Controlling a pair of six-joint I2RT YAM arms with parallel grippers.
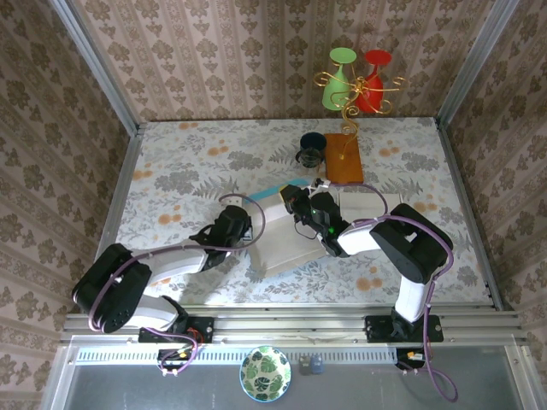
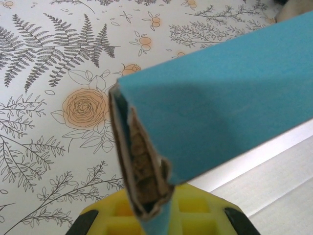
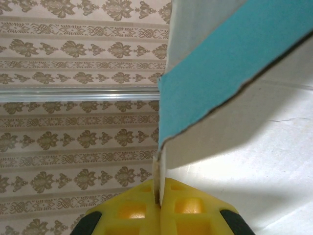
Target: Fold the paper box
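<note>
Item: paper box [image 1: 286, 243], lying part-folded on the table [image 1: 171, 171]. My left gripper [image 2: 149, 208] is clamping its blue flap [image 2: 220, 88]; my right gripper [image 3: 157, 196] is pinching another edge.

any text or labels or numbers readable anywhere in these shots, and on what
None: no words, numbers, brands or signs can be read in any view.
The paper box is plain white and teal, with no print.
The orange block and the dark cup show no label that can be made out.
The tablecloth and the walls carry floral patterns only.
</note>
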